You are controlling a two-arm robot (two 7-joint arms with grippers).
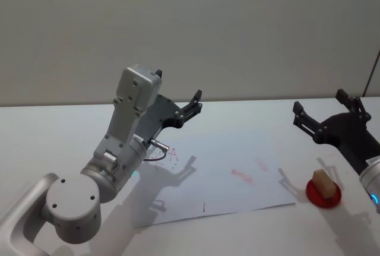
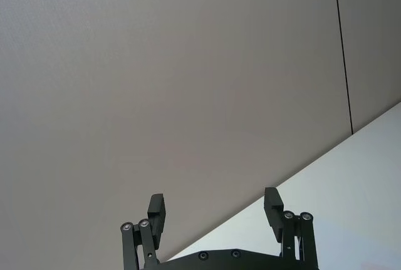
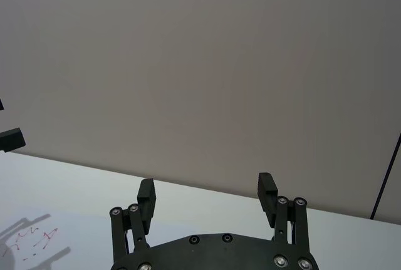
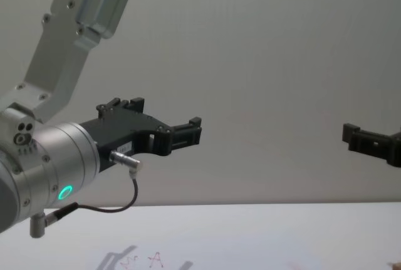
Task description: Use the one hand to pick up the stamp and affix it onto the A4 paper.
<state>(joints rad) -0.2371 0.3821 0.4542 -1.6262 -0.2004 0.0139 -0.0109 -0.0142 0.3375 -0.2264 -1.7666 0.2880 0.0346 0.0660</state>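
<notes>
Left arm (image 1: 122, 149) hides the A4 paper (image 1: 237, 193) along its left; red marks (image 1: 242, 176) unreadably small.

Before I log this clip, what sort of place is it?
Probably a lab test bench: a plain white table against a bare grey wall, with the A4 paper bearing red marks and the stamp sitting on a red pad.

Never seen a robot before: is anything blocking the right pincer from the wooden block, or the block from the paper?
Nothing visible. The stamp stands on a red pad by the A4 paper's right corner, the open right pincer raised beyond it. The left pincer hangs raised near the paper's far left.
</notes>
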